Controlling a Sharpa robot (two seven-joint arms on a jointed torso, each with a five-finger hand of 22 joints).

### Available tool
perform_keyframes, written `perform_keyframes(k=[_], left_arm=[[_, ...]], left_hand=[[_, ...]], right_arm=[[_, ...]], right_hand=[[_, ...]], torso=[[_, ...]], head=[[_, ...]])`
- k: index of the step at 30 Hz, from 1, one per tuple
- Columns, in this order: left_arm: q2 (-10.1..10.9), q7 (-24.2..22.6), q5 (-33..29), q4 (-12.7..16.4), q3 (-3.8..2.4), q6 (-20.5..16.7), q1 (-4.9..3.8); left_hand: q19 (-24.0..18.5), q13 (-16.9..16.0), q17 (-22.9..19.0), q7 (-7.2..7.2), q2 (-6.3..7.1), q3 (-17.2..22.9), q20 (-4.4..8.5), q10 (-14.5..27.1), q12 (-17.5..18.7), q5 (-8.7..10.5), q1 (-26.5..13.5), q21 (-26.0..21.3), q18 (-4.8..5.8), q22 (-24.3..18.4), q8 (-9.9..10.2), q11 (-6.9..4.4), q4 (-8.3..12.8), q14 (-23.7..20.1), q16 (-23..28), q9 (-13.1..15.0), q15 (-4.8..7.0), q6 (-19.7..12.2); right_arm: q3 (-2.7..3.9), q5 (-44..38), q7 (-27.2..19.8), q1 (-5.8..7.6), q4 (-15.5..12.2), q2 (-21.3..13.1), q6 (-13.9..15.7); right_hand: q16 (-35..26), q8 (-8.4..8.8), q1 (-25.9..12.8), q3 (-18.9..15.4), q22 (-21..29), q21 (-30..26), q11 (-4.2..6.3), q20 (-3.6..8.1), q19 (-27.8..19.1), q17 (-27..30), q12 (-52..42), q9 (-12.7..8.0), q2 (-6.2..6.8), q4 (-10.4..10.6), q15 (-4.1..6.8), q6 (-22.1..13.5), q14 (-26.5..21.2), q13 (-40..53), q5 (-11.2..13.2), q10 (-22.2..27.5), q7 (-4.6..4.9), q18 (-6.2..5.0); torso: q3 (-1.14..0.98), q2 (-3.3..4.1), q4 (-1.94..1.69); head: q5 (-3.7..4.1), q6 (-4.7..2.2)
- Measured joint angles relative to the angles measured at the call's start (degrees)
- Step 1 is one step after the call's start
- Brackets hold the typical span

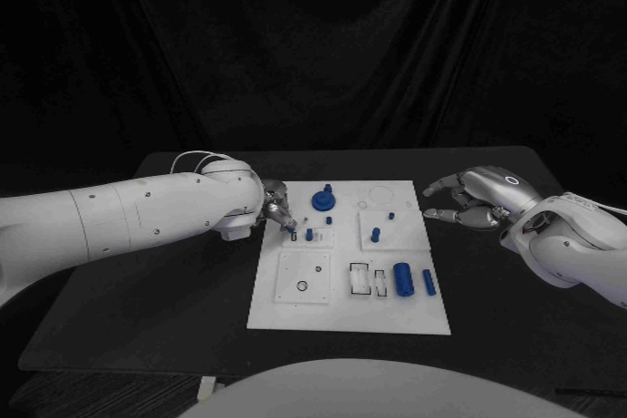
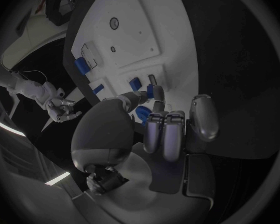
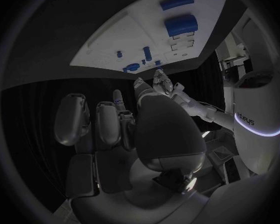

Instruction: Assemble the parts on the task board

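Left hand [image 1: 275, 211] — fingertips pinching a small blue peg [image 1: 292, 229] at the task board [image 1: 351, 314] near edge. Right hand [image 1: 473, 200] — fingers loosely curled, empty, just beside the board's opposite edge.

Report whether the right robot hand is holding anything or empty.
Empty. In the head view the right robot hand hovers beside the task board, fingers curled apart with nothing between them.

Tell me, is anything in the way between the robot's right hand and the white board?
Nothing visible. The right hand hovers open beside the task board, with only bare black table between them. The left hand is across the board, at its other edge.
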State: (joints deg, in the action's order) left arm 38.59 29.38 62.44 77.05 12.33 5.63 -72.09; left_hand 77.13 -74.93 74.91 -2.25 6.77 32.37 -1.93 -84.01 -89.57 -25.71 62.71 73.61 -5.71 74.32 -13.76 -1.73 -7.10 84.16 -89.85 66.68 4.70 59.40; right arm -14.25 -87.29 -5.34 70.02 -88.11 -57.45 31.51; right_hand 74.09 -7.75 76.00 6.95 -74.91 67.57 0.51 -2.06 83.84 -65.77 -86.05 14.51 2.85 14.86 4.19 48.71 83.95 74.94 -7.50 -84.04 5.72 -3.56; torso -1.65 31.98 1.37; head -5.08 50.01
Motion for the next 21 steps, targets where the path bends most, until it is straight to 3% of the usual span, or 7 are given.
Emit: perform_keyframes(k=[8, 10, 21], left_arm=[[-0.8, 0.0, 0.0, -0.8, 0.00, 0.2, 0.10], [-0.9, 0.0, 0.0, -0.9, 0.00, 0.2, 0.14], [-1.5, 0.0, 0.0, -1.2, 0.01, 0.6, 0.64]], left_hand=[[0.0, 0.0, 0.0, 0.11, 0.06, 0.0, 0.00, 0.0, 0.0, 0.02, -0.1, 0.0, 0.00, 0.0, 0.0, 0.00, 0.0, 0.0, 0.0, -0.1, 0.00, 0.3], [0.0, 0.0, 0.0, -0.01, 0.32, 2.2, 0.00, 0.0, 0.0, 0.26, -0.4, -0.3, 0.00, 0.0, 0.0, 0.00, 2.2, 0.0, 0.0, -0.2, 0.00, 0.4], [0.0, 0.0, 0.0, -0.21, 0.40, 2.2, 0.00, 0.0, 0.4, 0.27, -0.4, -0.3, 0.00, 0.0, 0.2, 0.00, 2.2, 0.0, 0.0, -0.2, 0.00, 0.6]], right_arm=[[0.01, 0.1, 0.0, -0.01, -0.1, 0.0, 0.0], [0.01, 0.1, 0.0, -0.01, -0.1, -0.1, 0.0], [0.00, 0.1, 0.0, -0.02, -0.1, -0.1, 0.0]], right_hand=[[0.0, 0.00, 0.2, 0.0, 0.0, 0.0, 0.00, 0.00, 0.0, 0.1, 0.0, -0.1, -0.23, 0.0, 0.00, 0.0, 0.0, 0.0, 0.0, 0.0, 0.00, 0.00], [0.0, 0.00, 0.2, 0.0, 0.0, 0.0, 0.00, 0.00, 0.0, 0.1, 0.0, -0.1, -0.23, 0.0, 0.00, 0.0, 0.0, 0.0, 0.0, 0.0, 0.00, 0.00], [0.0, 0.00, 0.2, 0.0, 0.0, 0.0, 0.00, 0.00, 0.0, 0.1, 0.0, -0.1, -0.23, 0.0, 0.00, 0.0, 0.0, 0.0, 0.0, 0.0, 0.00, 0.00]], torso=[[0.00, 0.04, 0.07], [0.00, 0.08, 0.07], [0.05, 0.15, 0.02]], head=[[-0.26, 0.00], [-0.27, 0.00], [-0.29, 0.00]])
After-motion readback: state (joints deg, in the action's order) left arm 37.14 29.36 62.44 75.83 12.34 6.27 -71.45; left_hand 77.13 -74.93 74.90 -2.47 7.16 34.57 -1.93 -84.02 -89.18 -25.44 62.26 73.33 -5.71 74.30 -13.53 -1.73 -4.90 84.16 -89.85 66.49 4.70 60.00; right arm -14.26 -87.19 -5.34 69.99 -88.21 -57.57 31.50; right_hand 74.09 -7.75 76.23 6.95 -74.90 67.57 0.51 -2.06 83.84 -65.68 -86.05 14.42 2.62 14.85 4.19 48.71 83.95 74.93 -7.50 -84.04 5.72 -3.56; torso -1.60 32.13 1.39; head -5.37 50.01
